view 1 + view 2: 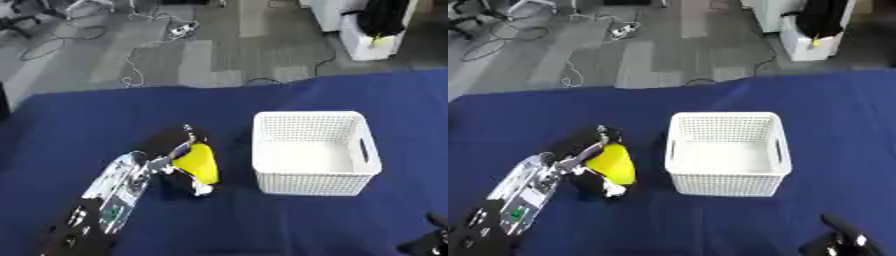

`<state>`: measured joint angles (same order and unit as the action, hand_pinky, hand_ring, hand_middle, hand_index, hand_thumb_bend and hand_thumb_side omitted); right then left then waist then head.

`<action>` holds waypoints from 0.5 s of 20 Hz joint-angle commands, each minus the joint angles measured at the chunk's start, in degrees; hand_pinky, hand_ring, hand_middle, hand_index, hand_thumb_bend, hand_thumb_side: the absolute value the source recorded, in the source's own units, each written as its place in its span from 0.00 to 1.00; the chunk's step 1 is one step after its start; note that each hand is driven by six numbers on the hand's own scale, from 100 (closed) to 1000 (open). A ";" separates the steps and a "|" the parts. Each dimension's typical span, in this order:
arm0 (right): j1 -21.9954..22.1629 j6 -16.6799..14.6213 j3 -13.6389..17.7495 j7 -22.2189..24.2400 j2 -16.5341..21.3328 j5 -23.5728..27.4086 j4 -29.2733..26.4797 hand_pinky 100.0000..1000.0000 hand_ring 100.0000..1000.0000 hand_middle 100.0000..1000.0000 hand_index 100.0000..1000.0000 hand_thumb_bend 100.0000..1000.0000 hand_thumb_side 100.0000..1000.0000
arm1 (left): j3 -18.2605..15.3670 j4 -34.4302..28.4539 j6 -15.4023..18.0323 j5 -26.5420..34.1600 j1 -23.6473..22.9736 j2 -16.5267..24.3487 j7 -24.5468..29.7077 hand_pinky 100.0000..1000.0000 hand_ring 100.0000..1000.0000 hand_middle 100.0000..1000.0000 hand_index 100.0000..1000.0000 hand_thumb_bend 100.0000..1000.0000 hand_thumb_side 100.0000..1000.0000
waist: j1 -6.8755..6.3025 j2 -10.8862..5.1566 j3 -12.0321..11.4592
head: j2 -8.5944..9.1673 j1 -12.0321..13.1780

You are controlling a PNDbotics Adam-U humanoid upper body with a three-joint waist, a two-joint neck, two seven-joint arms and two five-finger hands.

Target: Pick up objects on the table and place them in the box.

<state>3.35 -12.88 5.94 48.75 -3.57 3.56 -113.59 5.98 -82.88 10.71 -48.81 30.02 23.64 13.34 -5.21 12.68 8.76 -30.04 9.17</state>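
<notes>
One worktop (262, 225) is being shown, covered in dark blue cloth, with grey floor and loose cables lying beyond its far edge

One box (312, 152) is being counted: a white plastic basket with perforated walls and a slot handle in each of two opposite sides, standing upright on the worktop right of centre. Nothing is being seen inside it

One loose object is being counted: a yellow object (199, 162), smooth, plain and rounded in outline, with no markings that can be made out. It is being held just left of the box and apart from it, level with the box's near half. Whether it is being lifted clear of the cloth cannot be told

Two hands are being counted. The left hand (179, 159) is being seen at the end of the silver and black arm coming in from the lower left corner; its dark fingers are being curled round the yellow object, above and below it, with a pale fingertip showing beneath the object's near end

The right hand (839, 241) is being shown only in part at the lower right corner, well apart from the box; its dark fingers are pointing left, relaxed, and nothing is being held in it
</notes>
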 commanded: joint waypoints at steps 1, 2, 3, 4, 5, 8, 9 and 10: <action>-0.20 -0.20 0.08 0.48 -0.04 0.05 -1.00 0.70 0.45 0.56 0.94 0.79 0.69 | -0.14 -0.52 -0.07 0.89 0.38 0.51 -1.01 0.00 0.00 0.00 0.23 0.39 0.42 | 0.34 -0.61 -0.04 | 0.56 0.53; -0.21 -0.20 0.08 0.49 -0.06 0.03 -1.00 0.70 0.45 0.56 0.94 0.79 0.69 | -0.18 -0.59 -0.04 1.19 0.34 0.45 -1.53 0.00 0.00 0.00 0.21 0.35 0.46 | 0.34 -0.59 -0.04 | 0.56 0.54; -0.22 -0.20 0.08 0.50 -0.06 0.01 -1.00 0.70 0.45 0.56 0.94 0.79 0.69 | -0.18 -0.61 -0.01 1.48 0.30 0.43 -2.02 0.00 0.00 0.00 0.21 0.36 0.45 | 0.34 -0.57 -0.05 | 0.57 0.54; -0.23 -0.20 0.07 0.51 -0.06 0.02 -1.00 0.70 0.45 0.56 0.94 0.79 0.69 | -0.20 -0.60 0.01 1.79 0.27 0.41 -2.53 0.00 0.00 0.00 0.17 0.29 0.50 | 0.34 -0.56 -0.05 | 0.57 0.55; -0.23 -0.20 0.07 0.50 -0.04 0.03 -1.00 0.70 0.45 0.56 0.94 0.79 0.69 | -0.19 -0.56 0.03 2.13 0.23 0.40 -3.08 0.00 0.00 0.00 0.17 0.29 0.50 | 0.34 -0.56 -0.06 | 0.58 0.57; -0.24 -0.18 0.08 0.50 -0.01 0.07 -1.00 0.70 0.45 0.56 0.94 0.79 0.69 | -0.28 -0.43 -0.10 3.44 0.14 0.25 -4.98 0.00 0.00 0.00 0.13 0.25 0.51 | 0.33 -0.57 -0.09 | 0.58 0.55; -0.24 -0.16 0.08 0.50 0.00 0.08 -1.00 0.70 0.45 0.56 0.94 0.79 0.69 | -0.28 -0.37 -0.17 3.90 0.10 0.21 -5.66 0.00 0.00 0.00 0.13 0.25 0.51 | 0.32 -0.57 -0.09 | 0.58 0.55; -0.24 -0.15 0.09 0.50 0.01 0.09 -1.00 0.70 0.45 0.56 0.94 0.79 0.69 | -0.30 -0.35 -0.18 4.33 0.08 0.15 -6.32 0.00 0.00 0.00 0.11 0.23 0.50 | 0.33 -0.59 -0.09 | 0.61 0.55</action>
<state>3.35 -12.84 5.94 48.95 -3.57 3.56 -113.59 5.98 -82.62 10.61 -45.49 29.74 23.11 7.97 -5.19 12.84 8.74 -30.04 9.17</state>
